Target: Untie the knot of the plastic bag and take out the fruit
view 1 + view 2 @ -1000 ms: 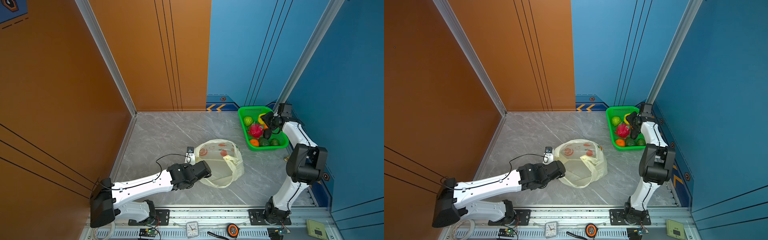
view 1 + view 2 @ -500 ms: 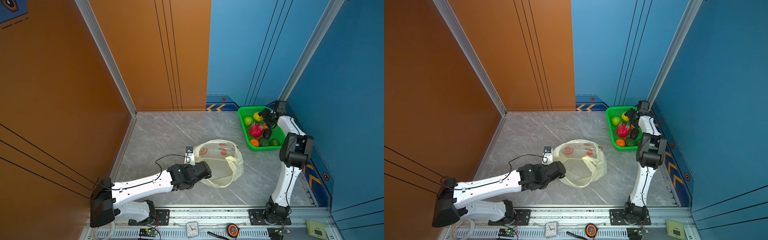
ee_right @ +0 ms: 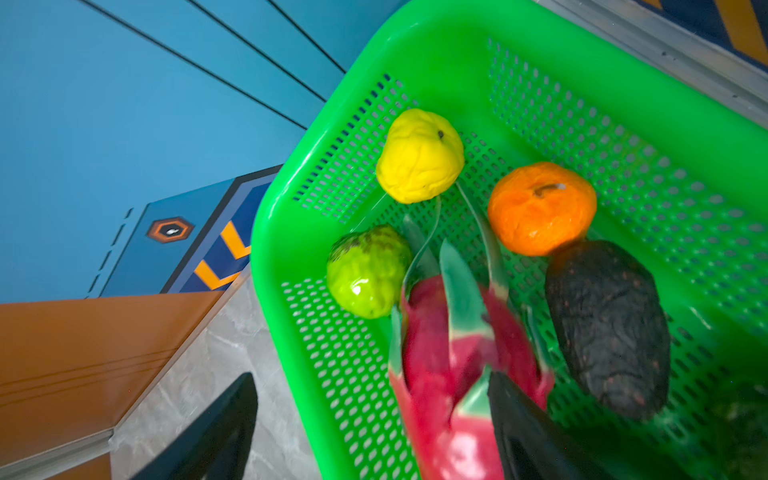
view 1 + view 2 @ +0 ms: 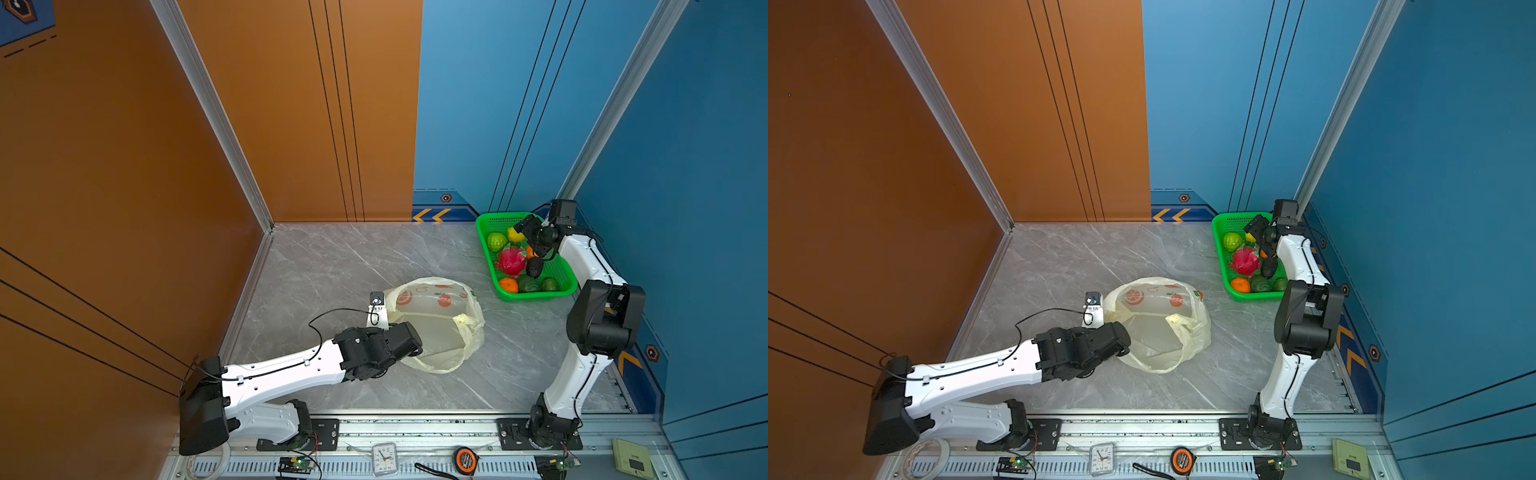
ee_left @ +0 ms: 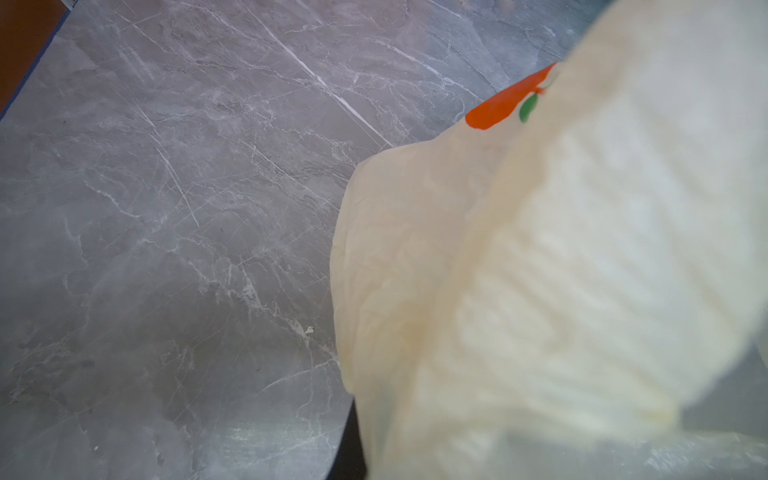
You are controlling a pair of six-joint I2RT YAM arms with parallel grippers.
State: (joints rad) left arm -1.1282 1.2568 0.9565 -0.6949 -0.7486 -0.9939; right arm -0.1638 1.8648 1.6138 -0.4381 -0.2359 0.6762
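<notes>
Hanging spread wide above the basket (image 4: 536, 296) and its fruit (image 3: 419, 158) is the right gripper (image 3: 370, 378); the left gripper (image 4: 415, 349) pinches the bag (image 4: 436, 332) rim, with open floor (image 4: 519, 332) between.

One plastic bag (image 4: 436, 336), one green basket (image 4: 536, 296) and eight fruits (image 4: 510, 261).
</notes>
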